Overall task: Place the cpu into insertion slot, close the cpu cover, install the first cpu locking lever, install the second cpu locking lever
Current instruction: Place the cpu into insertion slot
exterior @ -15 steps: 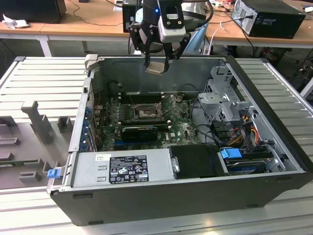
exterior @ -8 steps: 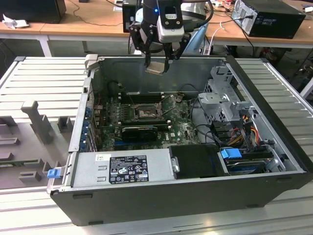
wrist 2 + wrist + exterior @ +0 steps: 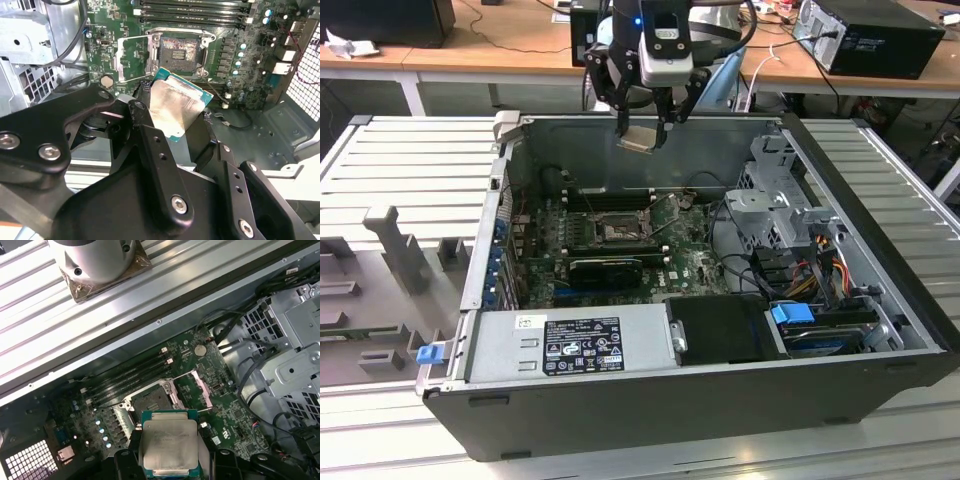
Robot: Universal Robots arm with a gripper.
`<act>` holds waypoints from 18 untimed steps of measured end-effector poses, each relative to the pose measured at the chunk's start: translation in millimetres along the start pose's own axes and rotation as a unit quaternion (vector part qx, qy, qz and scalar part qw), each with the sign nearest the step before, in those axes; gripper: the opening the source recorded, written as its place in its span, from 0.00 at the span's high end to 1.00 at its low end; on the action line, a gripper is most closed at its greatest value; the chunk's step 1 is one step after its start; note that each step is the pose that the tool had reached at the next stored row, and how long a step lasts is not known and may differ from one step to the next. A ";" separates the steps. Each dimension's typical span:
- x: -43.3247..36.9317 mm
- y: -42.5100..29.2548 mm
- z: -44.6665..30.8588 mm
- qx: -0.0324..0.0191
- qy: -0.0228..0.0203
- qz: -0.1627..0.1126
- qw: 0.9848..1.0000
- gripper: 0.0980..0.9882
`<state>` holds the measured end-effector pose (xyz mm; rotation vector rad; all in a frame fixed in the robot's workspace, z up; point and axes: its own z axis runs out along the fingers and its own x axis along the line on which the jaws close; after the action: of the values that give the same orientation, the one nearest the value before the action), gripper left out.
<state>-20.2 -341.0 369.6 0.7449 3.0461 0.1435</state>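
CPU (image 3: pixel 640 139) hangs pinched by its edges in the gripper (image 3: pixel 642 131), metal face up, well above the insertion slot (image 3: pixel 618 232), seemingly so it can seat flat. Beside that slot the cpu cover (image 3: pixel 131 57) stands swung open, baring the socket.

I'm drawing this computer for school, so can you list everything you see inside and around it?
computer case: one, dark grey, lying open on the ribbed metal table
motherboard: one, green, on the case floor
insertion slot: one, black, on the motherboard, uncovered
cpu cover: one, silvery, open beside the slot
power supply: one, silvery, inside the case
coin battery: one, silvery, on the motherboard
cpu: one, silvery-grey, held above the motherboard
hand: one, black, shut on the cpu
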 end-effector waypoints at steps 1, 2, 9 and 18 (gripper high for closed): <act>0.0 0.0 0.0 0.000 0.000 0.002 1.000 0.52; 0.0 0.0 0.0 0.000 -0.001 0.006 1.000 0.52; 0.0 0.0 0.0 0.000 -0.002 0.020 1.000 0.52; 0.0 0.0 0.0 -0.001 -0.004 0.043 0.999 0.52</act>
<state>-20.2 -341.0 369.7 0.8736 3.0077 0.1430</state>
